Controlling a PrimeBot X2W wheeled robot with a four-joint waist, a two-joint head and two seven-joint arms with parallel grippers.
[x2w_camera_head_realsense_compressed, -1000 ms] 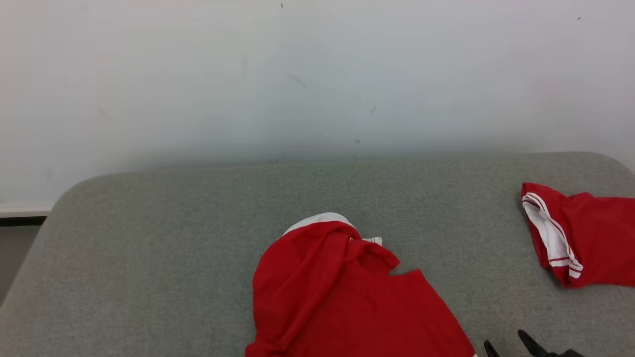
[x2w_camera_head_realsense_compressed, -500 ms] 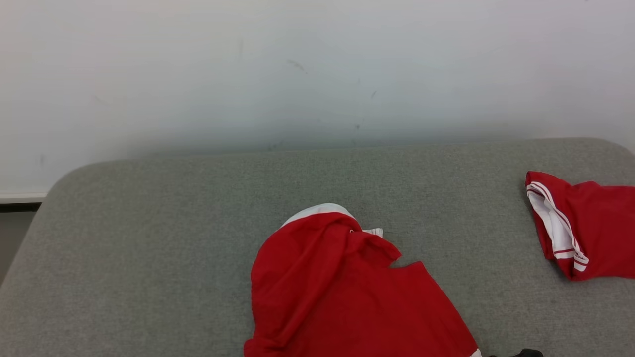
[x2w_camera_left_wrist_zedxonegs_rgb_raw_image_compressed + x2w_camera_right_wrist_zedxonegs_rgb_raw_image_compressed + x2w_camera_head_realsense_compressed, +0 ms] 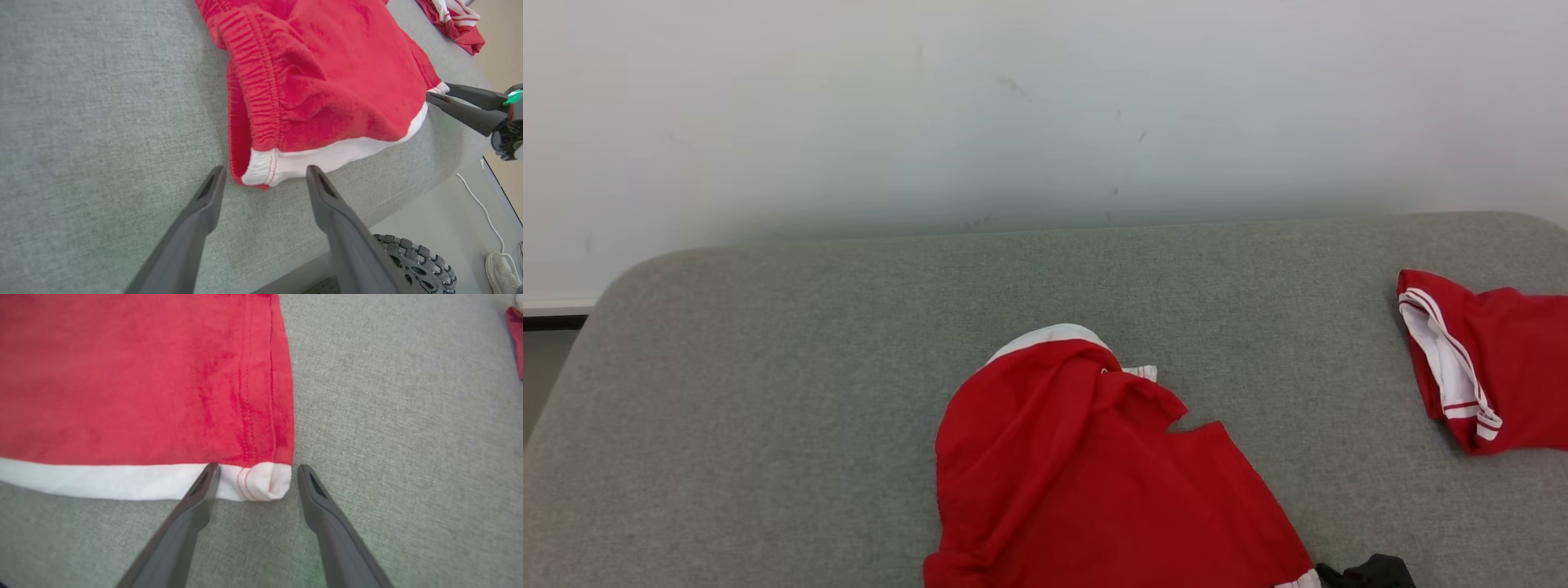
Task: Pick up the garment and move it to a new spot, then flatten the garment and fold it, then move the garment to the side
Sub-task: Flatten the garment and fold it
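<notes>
The red garment (image 3: 1094,490) was spread on the gray counter (image 3: 768,367), its white hem near the front edge. The jaws of the left gripper (image 3: 265,171) and right gripper (image 3: 255,469) were seen released, each set astride 1 hem corner, nothing grasped. A 2nd red piece (image 3: 1503,367) was laid well apart, to the right.

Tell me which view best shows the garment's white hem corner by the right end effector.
The right wrist view: the white hem corner lies large, framed by the open right end effector. The left wrist view shows it small and distant; the head view cuts it at the bottom edge.
</notes>
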